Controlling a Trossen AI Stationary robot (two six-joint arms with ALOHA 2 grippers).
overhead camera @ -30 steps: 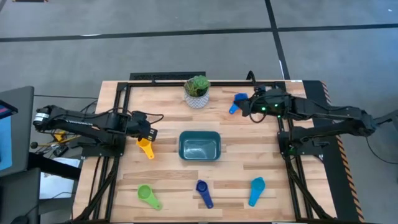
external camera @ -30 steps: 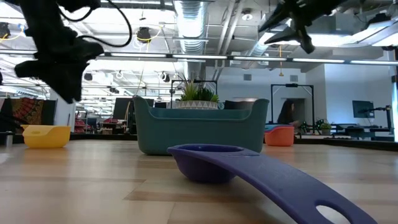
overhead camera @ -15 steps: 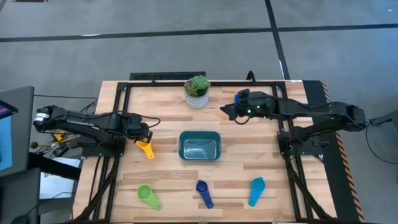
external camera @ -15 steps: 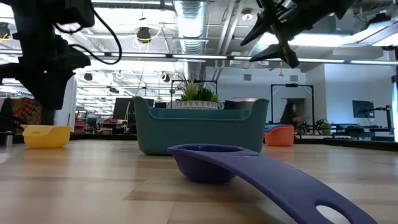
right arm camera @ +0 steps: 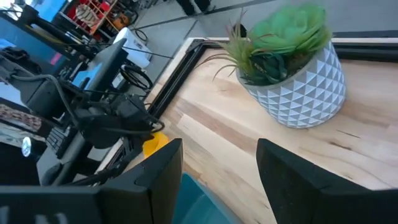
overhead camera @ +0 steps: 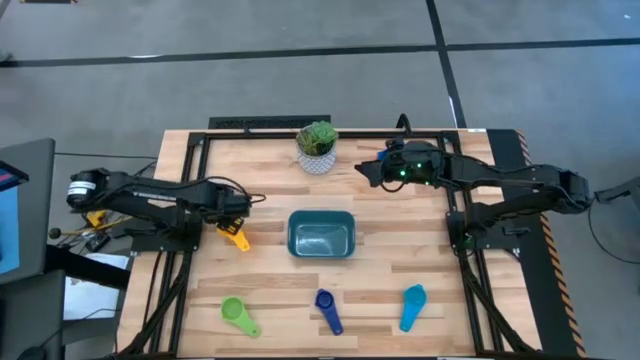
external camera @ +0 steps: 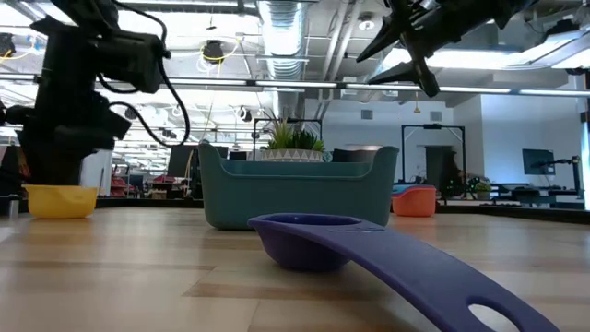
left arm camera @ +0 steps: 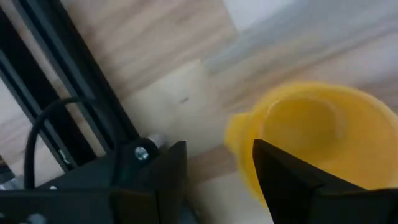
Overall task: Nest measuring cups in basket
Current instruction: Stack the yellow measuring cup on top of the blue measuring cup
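My left gripper (left arm camera: 217, 155) is open and low over the yellow cup (left arm camera: 311, 134), which stands on its base near the table's left edge (overhead camera: 232, 235). One finger (left arm camera: 283, 177) is in front of the bowl, and the near rim (left arm camera: 239, 143) lies in the gap. My right gripper (right arm camera: 217, 155) is open and empty, raised near the plant (overhead camera: 362, 172). The teal basket (overhead camera: 321, 235) sits mid-table. The green (overhead camera: 238, 315), dark blue (overhead camera: 327, 308) and light blue (overhead camera: 412, 305) cups lie along the near edge. An orange cup (external camera: 415, 200) shows behind the basket. My left gripper comes at the yellow cup from above with its fingers on either side of the bowl's rim (left arm camera: 239, 143). Whether a finger touches the rim, I cannot tell. The cup rests on the table.
A white pot with a green plant (overhead camera: 317, 148) stands at the far edge, close to my right gripper. A black frame rail (left arm camera: 93, 93) runs beside the yellow cup. Bare wood lies between the basket and the near row of cups.
My left gripper has come down toward the yellow cup and now stands low over it. My right gripper has moved slightly toward the table's left, staying raised.
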